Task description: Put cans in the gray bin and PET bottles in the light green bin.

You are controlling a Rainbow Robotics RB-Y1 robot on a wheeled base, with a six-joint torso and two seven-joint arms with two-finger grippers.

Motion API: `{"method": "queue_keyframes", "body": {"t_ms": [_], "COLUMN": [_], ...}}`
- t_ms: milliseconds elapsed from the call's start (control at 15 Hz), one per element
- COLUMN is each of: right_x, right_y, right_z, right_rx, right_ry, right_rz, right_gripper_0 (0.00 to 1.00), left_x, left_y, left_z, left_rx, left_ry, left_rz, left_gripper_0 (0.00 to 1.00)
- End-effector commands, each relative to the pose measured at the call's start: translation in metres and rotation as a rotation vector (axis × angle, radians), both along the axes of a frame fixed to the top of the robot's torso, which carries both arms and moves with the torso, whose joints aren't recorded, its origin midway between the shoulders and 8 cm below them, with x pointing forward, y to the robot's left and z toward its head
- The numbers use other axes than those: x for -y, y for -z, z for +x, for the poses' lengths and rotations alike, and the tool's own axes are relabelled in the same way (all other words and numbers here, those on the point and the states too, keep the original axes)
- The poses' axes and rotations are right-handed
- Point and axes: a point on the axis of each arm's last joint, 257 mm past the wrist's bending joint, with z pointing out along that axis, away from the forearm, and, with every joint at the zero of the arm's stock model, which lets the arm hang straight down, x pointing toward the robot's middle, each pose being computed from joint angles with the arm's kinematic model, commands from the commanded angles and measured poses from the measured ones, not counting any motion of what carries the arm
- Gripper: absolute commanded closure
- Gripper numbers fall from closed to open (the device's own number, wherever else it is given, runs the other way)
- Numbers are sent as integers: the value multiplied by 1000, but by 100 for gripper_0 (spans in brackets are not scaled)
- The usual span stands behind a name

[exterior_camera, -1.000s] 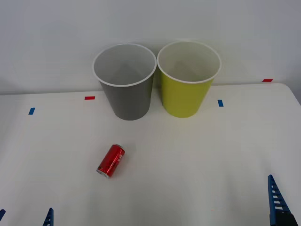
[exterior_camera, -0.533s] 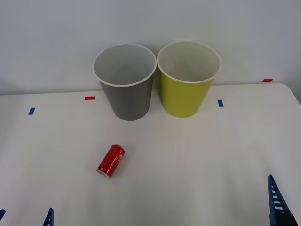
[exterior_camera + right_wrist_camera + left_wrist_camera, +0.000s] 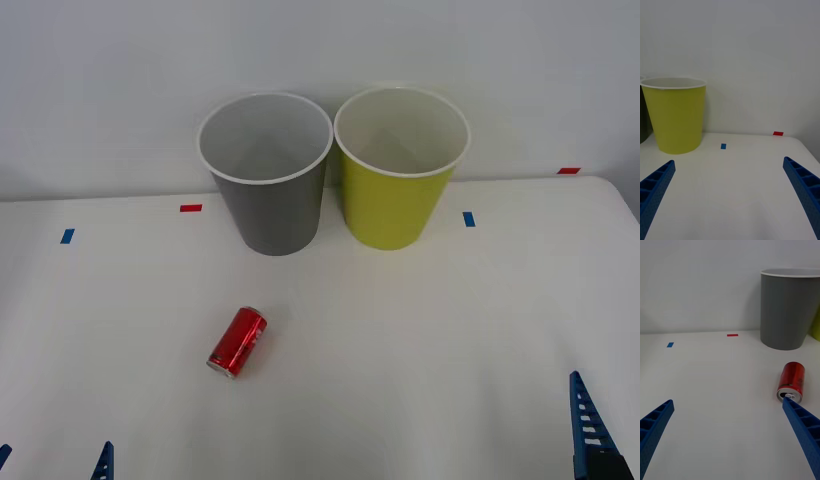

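One can (image 3: 237, 341), two bins (image 3: 266, 170), two empty end effectors (image 3: 728, 442) spread wide.

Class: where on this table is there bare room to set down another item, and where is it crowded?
Bare: the table right of the red can, before the light green bin. Crowded: the back, where the gray bin stands beside it.

White table (image 3: 420, 330) bears red tape (image 3: 190, 208) and blue tape (image 3: 468, 218).
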Motion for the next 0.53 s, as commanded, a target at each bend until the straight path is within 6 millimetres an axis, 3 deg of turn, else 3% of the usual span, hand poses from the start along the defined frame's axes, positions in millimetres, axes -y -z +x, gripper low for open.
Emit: {"method": "queue_keyframes", "body": {"t_ms": [67,533], "right_x": [0,0], "right_y": [0,0], "right_z": [0,0], "right_rx": [0,0], "right_ry": [0,0], "right_rz": [0,0], "right_gripper_0": [0,0], "left_x": [0,0], "left_y": [0,0], "left_z": [0,0], "left_rx": [0,0], "left_ry": [0,0], "left_rz": [0,0], "left_gripper_0": [0,0]}}
